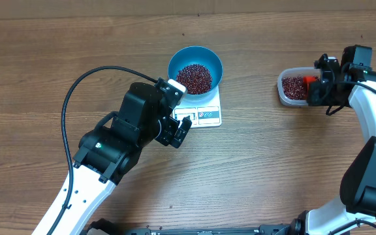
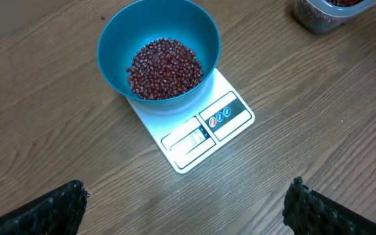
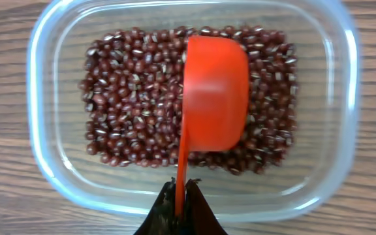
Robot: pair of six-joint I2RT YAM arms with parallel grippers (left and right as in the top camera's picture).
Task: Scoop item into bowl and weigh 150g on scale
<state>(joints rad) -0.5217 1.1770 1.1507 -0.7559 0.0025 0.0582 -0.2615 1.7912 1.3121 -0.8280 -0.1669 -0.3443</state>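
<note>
Soft, even light is filling every view; the bowl [image 2: 201, 36] is casting a faint shadow; the tub [image 3: 44, 130] is blurring at its rim.

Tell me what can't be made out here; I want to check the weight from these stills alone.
- Scale display: the digits are too small and washed out in the left wrist view. In the overhead view the left gripper overlaps that edge of the scale.
- Orange scoop: the right wrist view seems to show only its outer side, so any contents are hidden.
- Right gripper: mostly cut off by the bottom edge of the right wrist view.
</note>
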